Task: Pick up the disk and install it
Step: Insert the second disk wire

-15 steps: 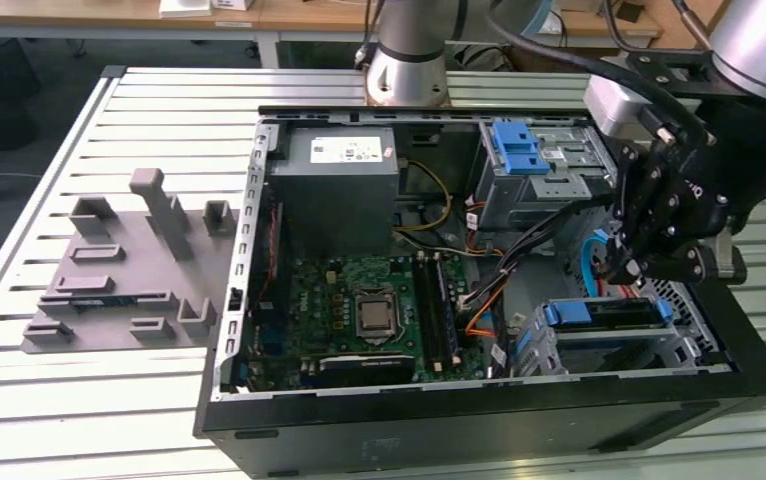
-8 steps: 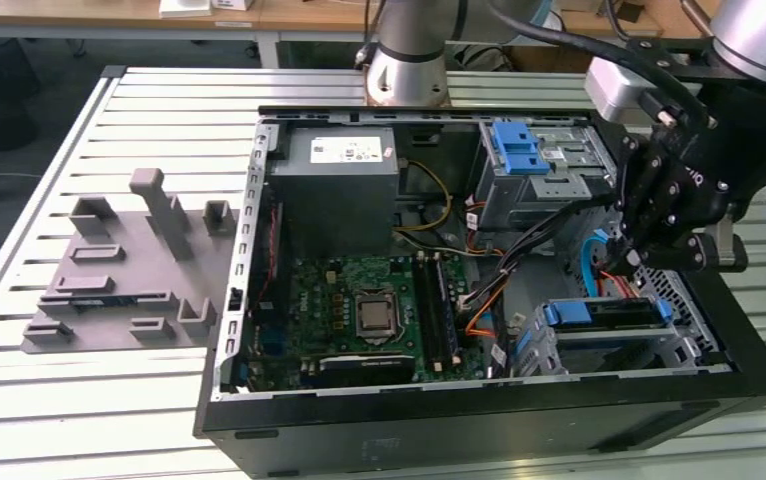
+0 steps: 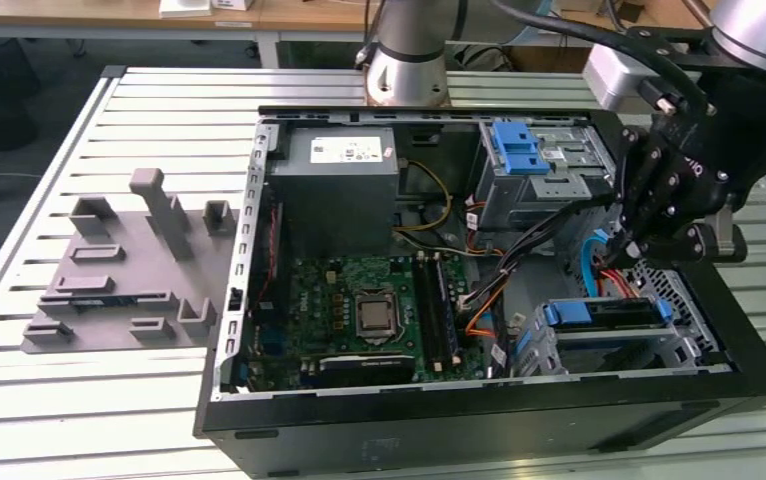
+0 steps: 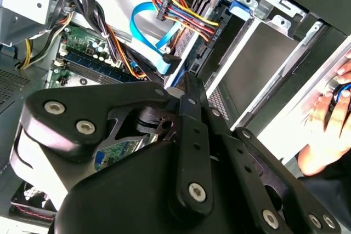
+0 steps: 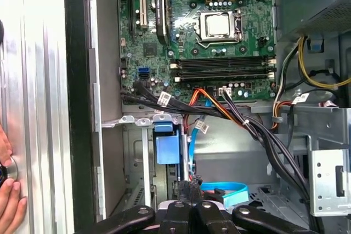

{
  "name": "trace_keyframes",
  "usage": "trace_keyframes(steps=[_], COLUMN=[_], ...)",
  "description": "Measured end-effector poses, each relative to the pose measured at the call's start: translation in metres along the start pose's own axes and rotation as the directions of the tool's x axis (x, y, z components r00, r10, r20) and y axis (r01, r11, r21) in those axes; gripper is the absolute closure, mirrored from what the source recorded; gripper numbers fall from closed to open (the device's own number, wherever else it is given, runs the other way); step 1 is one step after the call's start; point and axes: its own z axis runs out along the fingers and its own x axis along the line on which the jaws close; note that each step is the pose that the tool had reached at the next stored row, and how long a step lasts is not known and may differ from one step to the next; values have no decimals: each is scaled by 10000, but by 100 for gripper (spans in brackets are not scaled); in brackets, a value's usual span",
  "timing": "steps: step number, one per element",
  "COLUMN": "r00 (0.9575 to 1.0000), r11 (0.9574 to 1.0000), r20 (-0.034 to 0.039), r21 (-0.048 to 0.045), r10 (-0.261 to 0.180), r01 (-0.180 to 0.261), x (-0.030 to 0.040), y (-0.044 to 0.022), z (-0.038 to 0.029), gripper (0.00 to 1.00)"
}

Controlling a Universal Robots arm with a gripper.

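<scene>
The computer case (image 3: pixel 490 440) lies open on its side, and the gripper (image 3: pixel 630 250) hangs inside it, above the metal drive cage (image 3: pixel 683 345) at the exterior view's right. I judge that the step in hand is to seat the disk fully in its bay. To do it well, the disk should be kept flat and in line with the cage rails, and it should pass clear of the blue flat cable (image 4: pixel 145 31) and the coloured wires just beside it. The disk (image 4: pixel 118 153) sits in the drive cage, beside the gripper. Little of it shows: a patch of black between the blue clips. The jaws are closed, but not on it
</scene>
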Motion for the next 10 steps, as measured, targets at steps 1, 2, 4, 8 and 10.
trace_keyframes(steps=[1,2,4,8,10], r00=[10000,10000,10000,10000,10000], r11=[10000,10000,10000,10000,10000], r20=[0,0,-1,-2,-2], r21=[0,0,-1,0,0], r10=[0,1,0,0,0], r01=[0,-1,0,0,0], x=[-7,-14,-31,-67,-83], y=[1,1,2,5,6], z=[-8,-15,-26,-47,-63], gripper=[89,89,89,89,89])
